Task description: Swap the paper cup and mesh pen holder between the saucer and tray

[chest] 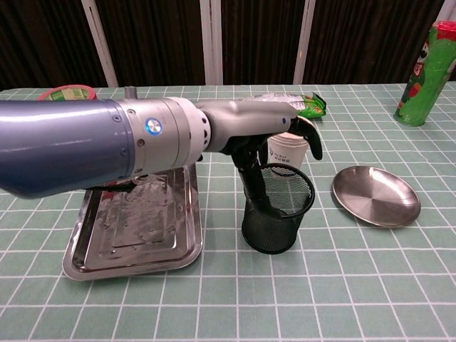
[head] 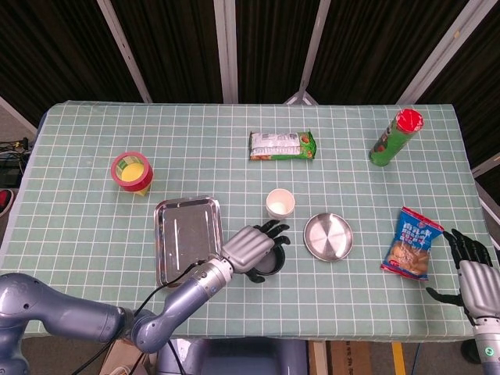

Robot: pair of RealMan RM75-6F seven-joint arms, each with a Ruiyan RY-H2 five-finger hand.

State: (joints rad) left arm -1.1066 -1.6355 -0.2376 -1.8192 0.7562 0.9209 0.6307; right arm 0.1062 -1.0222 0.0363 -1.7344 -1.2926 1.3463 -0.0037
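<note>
Pen holder on the table
Your left hand (chest: pixel 274 132) is letting go of the upright mesh pen holder (chest: pixel 277 217); the saucer (chest: pixel 375 194) lies just right of it.

Red tape roll (head: pixel 131 172) near table's (head: pixel 86 226) left edge. Green snack packet (head: pixel 283 145) flat at centre back. Green chip can (head: pixel 394 137) upright, back right. Blue snack bag (head: pixel 409 243) lying front right.

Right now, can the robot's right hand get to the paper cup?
Probably not easily. The right hand sits at the table's far right edge, while the paper cup stands mid-table, past the snack bag and the saucer.
</note>
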